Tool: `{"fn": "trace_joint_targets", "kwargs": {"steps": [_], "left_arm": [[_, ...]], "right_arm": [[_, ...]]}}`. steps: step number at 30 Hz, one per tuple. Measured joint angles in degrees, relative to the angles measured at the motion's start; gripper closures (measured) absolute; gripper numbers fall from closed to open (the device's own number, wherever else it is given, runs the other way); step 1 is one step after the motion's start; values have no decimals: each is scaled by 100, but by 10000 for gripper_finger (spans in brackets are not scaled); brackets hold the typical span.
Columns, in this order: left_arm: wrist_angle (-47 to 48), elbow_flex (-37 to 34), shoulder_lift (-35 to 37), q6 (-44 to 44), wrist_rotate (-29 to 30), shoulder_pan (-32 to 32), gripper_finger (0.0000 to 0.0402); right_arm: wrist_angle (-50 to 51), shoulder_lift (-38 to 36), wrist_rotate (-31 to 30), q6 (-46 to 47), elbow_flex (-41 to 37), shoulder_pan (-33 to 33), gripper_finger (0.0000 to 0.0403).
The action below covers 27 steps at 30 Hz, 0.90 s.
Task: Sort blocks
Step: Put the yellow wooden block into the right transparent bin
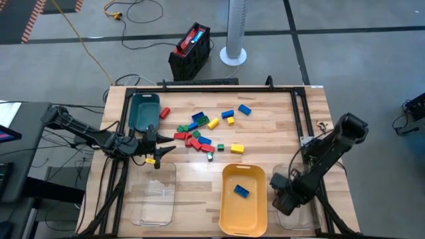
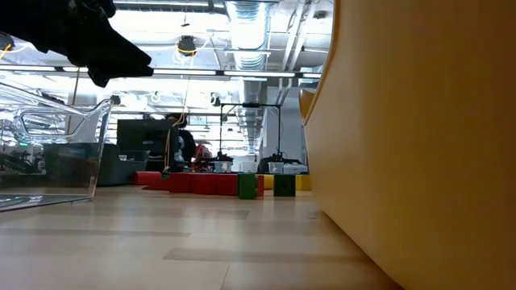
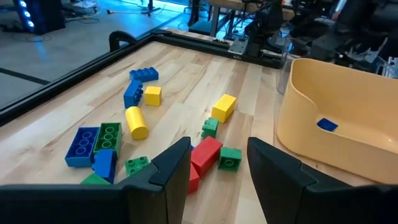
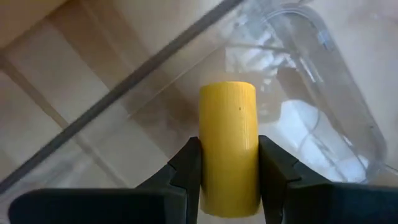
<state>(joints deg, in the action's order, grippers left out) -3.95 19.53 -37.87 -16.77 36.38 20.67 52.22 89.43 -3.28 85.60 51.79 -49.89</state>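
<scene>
In the low view the yellow tray (image 2: 419, 145) fills the whole right side, cut off by the top, right and bottom edges, and it hides that part of the table behind it. The blocks (image 2: 242, 184) show only as a thin far row — too small to tell their shapes. A dark piece of an arm (image 2: 89, 36) is cut by the top edge; it is the left arm.

In the high view the right gripper (image 1: 284, 198) is a dark mass over the clear tray (image 1: 300, 216) near the table's right front corner — its fingers cannot be made out. The yellow cylinder (image 4: 228, 152) ends just above the right wrist view's bottom edge.
</scene>
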Motion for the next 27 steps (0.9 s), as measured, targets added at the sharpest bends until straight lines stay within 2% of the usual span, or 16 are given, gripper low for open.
{"fn": "trace_joint_targets", "kwargs": {"steps": [6, 11, 15, 18, 23, 27], "left_arm": [[6, -2, 0, 65, 0, 0, 246], [13, -2, 0, 67, -1, 2, 246], [14, 0, 0, 67, 0, 7, 246], [14, -2, 0, 67, 0, 7, 246], [13, -2, 0, 65, 0, 7, 246], [11, 0, 0, 63, 0, 6, 246]], "right_arm": [[15, 213, -429, 446, 0, -216, 256], [-2, 212, -465, 590, -2, -228, 205], [-3, 205, -458, 570, -2, -225, 182], [134, 55, -310, 569, 83, -221, 179], [813, -419, -298, 603, 659, -221, 186], [1771, -706, -690, 193, 1230, -9, 194]]}}
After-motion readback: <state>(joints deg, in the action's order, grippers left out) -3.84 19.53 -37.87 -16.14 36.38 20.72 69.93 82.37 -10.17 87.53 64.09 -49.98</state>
